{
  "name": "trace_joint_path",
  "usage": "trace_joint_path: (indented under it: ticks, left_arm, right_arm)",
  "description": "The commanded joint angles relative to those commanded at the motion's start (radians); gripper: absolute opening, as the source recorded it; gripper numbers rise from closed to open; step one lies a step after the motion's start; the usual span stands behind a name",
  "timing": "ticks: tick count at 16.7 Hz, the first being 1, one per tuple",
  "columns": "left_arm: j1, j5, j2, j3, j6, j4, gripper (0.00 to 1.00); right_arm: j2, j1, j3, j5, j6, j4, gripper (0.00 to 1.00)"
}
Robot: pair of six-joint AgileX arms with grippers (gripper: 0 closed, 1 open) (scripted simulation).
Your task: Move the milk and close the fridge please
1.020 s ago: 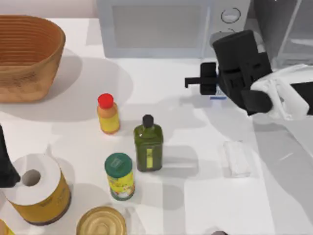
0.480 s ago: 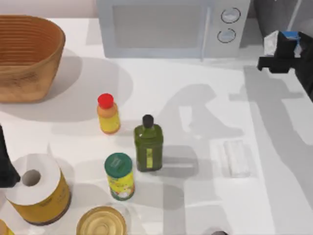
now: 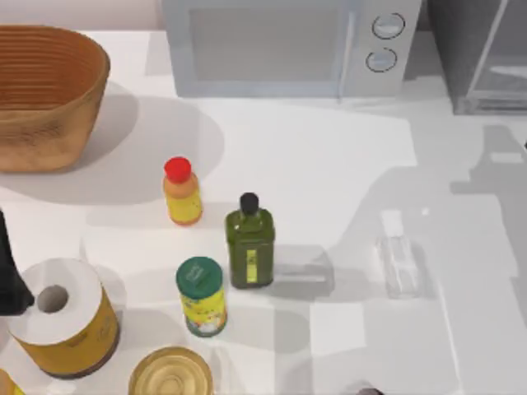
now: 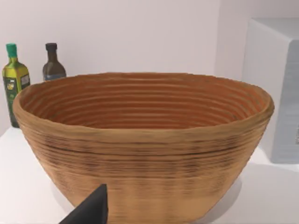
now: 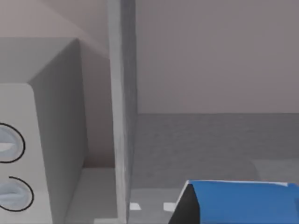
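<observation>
Blue-topped milk carton [image 5: 243,201] sits at the right gripper, facing the grey metallic fridge's [image 5: 122,112] open interior beside the white microwave [image 5: 28,154]. Dark finger [image 5: 187,207] against the carton; can't tell jaw state. Left gripper [image 4: 91,210] parked by the woven wicker basket [image 4: 140,149], jaw state unclear.

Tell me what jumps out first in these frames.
The big woven basket looms close in the left wrist view and sits at the table's far left in the top view. In the right wrist view the milk, blue top showing, is at the grey fridge opening beside the microwave. A green bottle stands mid-table.
</observation>
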Motion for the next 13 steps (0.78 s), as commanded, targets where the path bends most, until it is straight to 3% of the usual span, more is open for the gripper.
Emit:
trace_joint_path:
  ticks: [7, 13]
  left_arm:
    - [0.0, 0.0, 0.0, 0.0, 0.0, 0.0, 1.0]
    - [0.0, 0.0, 0.0, 0.0, 0.0, 0.0, 1.0]
  right_arm:
    - [0.059, -0.014, 0.066, -0.001, -0.006, -0.067, 0.0]
    - [0.303, -0.1, 0.468, -0.025, -0.042, -0.435, 0.0]
